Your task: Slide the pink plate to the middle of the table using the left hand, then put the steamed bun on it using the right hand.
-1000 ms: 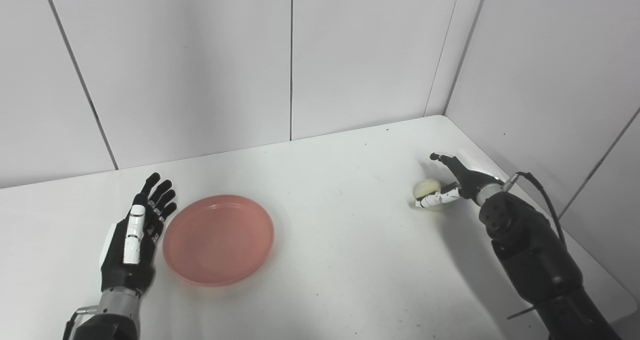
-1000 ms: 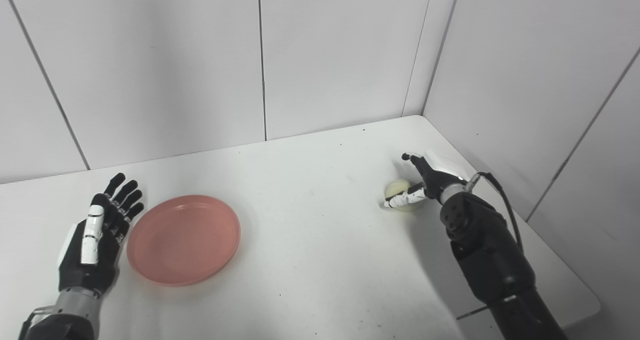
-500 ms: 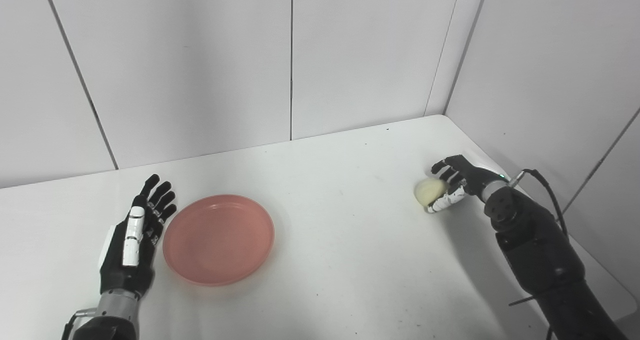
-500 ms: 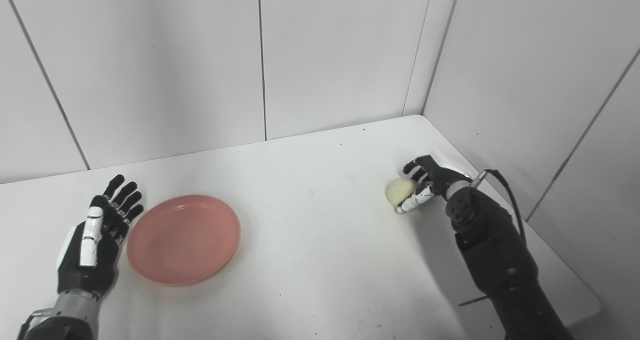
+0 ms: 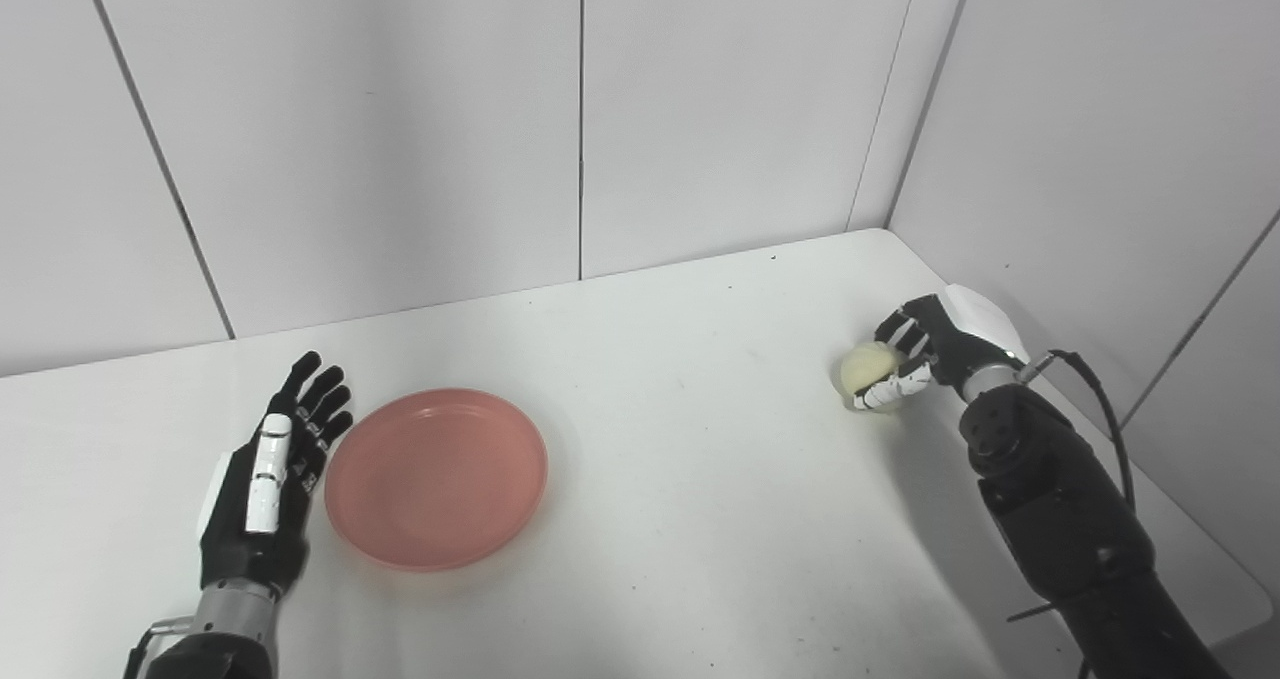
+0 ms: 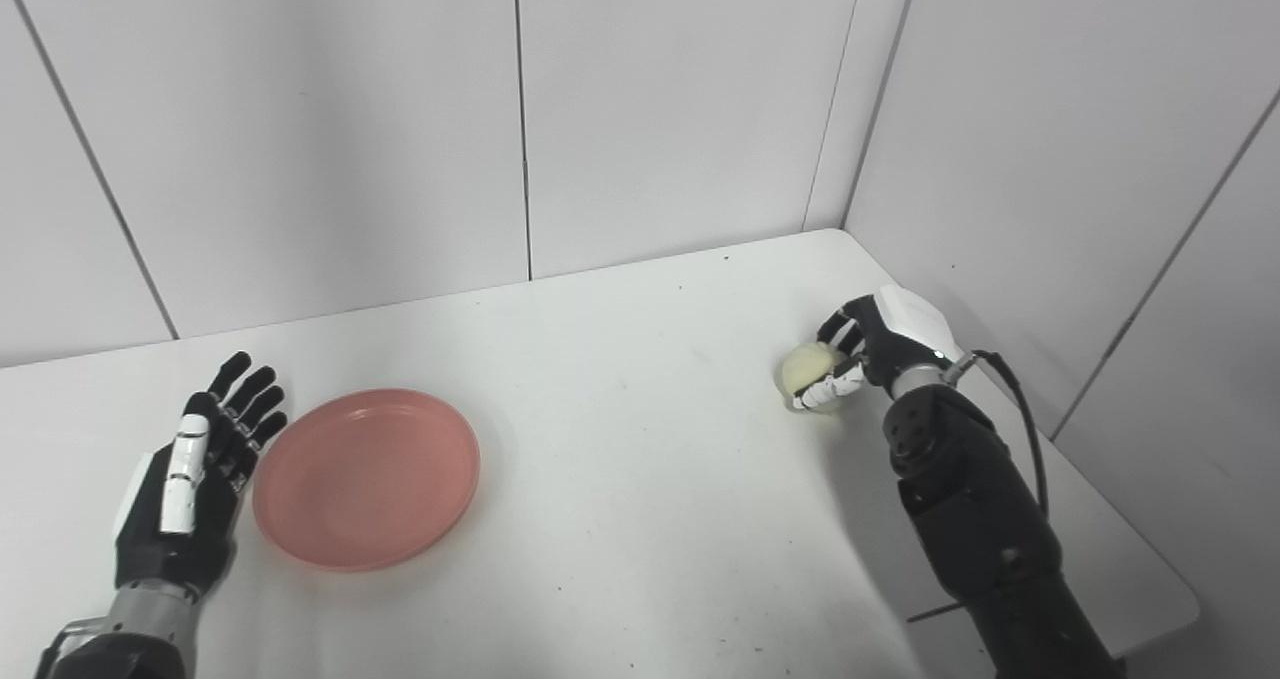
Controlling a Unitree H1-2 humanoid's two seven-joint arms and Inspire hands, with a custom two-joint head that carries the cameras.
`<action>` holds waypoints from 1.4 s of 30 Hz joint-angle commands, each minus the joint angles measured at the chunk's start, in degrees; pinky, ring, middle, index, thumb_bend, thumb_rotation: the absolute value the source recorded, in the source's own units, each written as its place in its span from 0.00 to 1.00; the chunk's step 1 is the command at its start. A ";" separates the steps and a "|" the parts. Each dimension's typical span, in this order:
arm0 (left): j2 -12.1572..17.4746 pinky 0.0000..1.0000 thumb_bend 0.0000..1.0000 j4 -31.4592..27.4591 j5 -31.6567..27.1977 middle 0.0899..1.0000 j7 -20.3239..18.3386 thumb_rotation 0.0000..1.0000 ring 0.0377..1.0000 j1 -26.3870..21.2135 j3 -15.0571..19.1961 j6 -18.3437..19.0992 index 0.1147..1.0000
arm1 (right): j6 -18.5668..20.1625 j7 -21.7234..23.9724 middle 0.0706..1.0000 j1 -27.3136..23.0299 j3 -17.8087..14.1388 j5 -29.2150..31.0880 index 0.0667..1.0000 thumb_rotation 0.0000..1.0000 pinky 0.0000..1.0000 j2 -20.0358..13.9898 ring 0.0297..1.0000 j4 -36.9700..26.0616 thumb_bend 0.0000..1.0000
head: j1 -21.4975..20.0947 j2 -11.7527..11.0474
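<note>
The steamed bun (image 5: 866, 367) is clasped by the right hand (image 5: 925, 354), fingers curled round it, well right of the pink plate (image 5: 436, 478). It should be carried gently, uncrushed. Beside the plate, the left hand (image 5: 268, 479) is spread, empty.

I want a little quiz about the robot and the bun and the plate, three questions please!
1. True or false: the steamed bun lies on the pink plate.
2. Which hand holds the bun? A. left hand B. right hand C. neither
3. Fill in: the left hand's fingers are spread beside the plate's ____ edge.

Key: 1. False: it is far right of the plate, in a hand. 2. B. 3. left.
</note>
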 commanded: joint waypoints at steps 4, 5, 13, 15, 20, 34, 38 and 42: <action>-1.21 0.92 0.47 0.11 1.35 0.90 1.23 0.91 0.91 1.12 -1.12 -0.79 0.89 | -3.23 -3.24 0.43 -1.33 -1.37 2.70 0.50 0.00 0.33 -1.51 0.37 -4.51 0.52 | 4.92 0.26; -1.46 0.93 0.47 0.09 1.51 0.90 1.44 0.91 0.92 1.14 -1.30 -0.69 0.89 | -3.89 -3.40 0.43 -1.07 -1.56 3.47 0.50 0.00 0.34 -1.51 0.37 -5.68 0.52 | 5.20 0.27; -3.90 0.93 0.48 1.60 3.46 0.91 3.41 0.91 0.92 0.94 -2.46 -2.36 0.90 | -13.74 -5.77 0.45 0.07 -2.82 8.68 0.48 0.00 0.36 -1.84 0.39 -9.72 0.52 | 12.81 0.41; -4.52 0.93 0.46 2.19 3.91 0.91 3.93 0.91 0.92 0.85 -2.93 -2.91 0.90 | -17.68 -5.79 0.43 -0.12 -3.02 11.60 0.49 0.00 0.31 -1.12 0.36 -9.35 0.51 | 15.64 0.52; -5.77 0.95 0.41 3.41 5.56 0.93 4.80 0.95 0.94 0.28 -4.17 -2.68 0.91 | -21.34 -3.70 0.37 -0.35 1.34 12.34 0.47 0.00 0.18 0.91 0.42 -14.27 0.52 | 20.03 0.88; -7.94 0.90 0.45 12.82 9.66 0.90 8.69 1.00 0.91 -3.08 -5.31 -10.18 0.90 | -25.69 1.30 0.46 -5.55 11.92 14.53 0.46 0.00 0.31 10.41 0.39 -18.34 0.51 | 29.71 0.78; -8.01 0.90 0.45 12.83 9.69 0.91 8.88 1.00 0.90 -3.13 -5.35 -10.02 0.90 | -23.93 2.25 0.47 -7.34 14.42 12.11 0.46 0.00 0.29 12.38 0.37 -19.00 0.51 | 29.11 0.77; -8.11 0.89 0.44 12.33 9.59 0.91 8.89 1.00 0.91 -2.95 -5.22 -9.74 0.90 | -23.91 2.88 0.46 -8.78 16.42 10.85 0.47 0.00 0.34 14.54 0.39 -17.46 0.51 | 28.74 0.83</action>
